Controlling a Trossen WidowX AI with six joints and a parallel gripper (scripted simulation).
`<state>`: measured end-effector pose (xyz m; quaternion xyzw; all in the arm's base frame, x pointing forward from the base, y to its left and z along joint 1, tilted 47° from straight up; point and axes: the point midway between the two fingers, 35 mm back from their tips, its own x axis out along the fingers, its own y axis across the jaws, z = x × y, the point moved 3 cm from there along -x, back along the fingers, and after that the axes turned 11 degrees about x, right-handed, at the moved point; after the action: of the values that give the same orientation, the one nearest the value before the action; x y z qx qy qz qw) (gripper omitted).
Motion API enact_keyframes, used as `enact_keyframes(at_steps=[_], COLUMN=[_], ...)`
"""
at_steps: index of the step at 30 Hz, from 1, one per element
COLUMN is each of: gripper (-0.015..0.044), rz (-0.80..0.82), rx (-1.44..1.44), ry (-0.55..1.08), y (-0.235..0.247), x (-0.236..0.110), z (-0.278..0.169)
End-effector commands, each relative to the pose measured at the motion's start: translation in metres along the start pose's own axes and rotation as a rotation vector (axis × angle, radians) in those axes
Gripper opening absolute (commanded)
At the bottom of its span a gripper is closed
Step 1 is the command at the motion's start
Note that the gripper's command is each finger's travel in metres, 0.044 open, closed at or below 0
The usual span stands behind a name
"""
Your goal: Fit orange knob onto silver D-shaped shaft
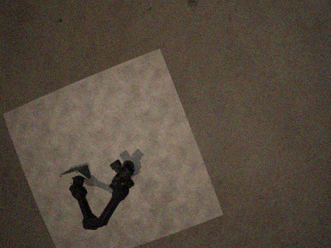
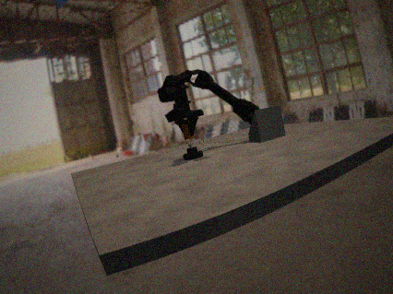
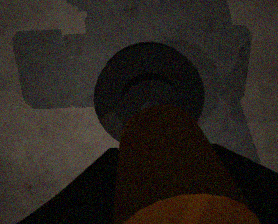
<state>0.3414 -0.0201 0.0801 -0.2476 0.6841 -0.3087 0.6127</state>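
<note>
Mottled pale tabletop in dim windowed hall, pincer clamped on orange knob above pedestal.

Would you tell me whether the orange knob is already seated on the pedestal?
Not seated. The gripper holds the knob above the pedestal, with a gap between them in the exterior view.
</note>
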Motion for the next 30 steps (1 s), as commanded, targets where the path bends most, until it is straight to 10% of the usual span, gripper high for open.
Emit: enact_keyframes(at_steps=[1,30], gripper=[0.0,0.0], rz=[-0.004,-0.006], rx=[-0.105,-0.946], ry=[-0.004,-0.002], y=[0.0009,-0.0014], x=[-0.0007,-0.0008], z=[-0.0005,-0.0002])
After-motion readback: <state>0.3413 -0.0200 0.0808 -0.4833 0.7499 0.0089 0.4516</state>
